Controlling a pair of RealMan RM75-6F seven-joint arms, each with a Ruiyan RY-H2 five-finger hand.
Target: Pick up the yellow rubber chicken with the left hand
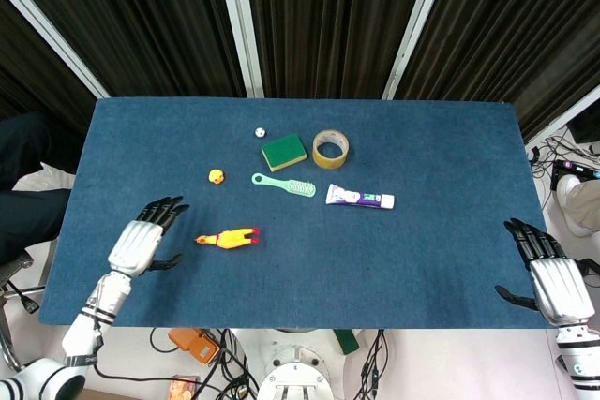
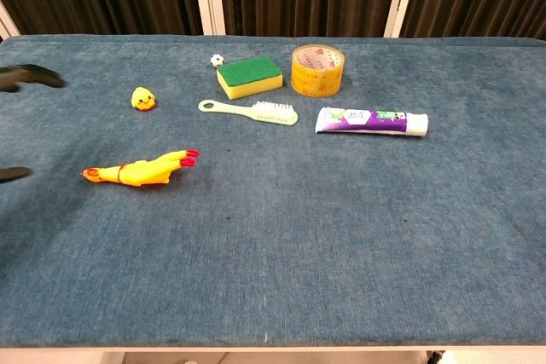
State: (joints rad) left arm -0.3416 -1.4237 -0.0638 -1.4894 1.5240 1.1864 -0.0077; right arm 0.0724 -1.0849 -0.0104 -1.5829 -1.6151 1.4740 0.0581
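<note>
Yellow rubber chicken (image 1: 226,238) lies flat on the blue worktop (image 1: 422,250), front-left | left robot hand (image 1: 142,242) just beside its head, fingers apart, empty | chicken likely light, soft, squashy; grasp across the thicker mid-body, not the thin neck.

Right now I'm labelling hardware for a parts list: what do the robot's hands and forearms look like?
Both the left hand and right hand have silver-white backs and black fingers. The left forearm is white with a black band at the wrist.
</note>
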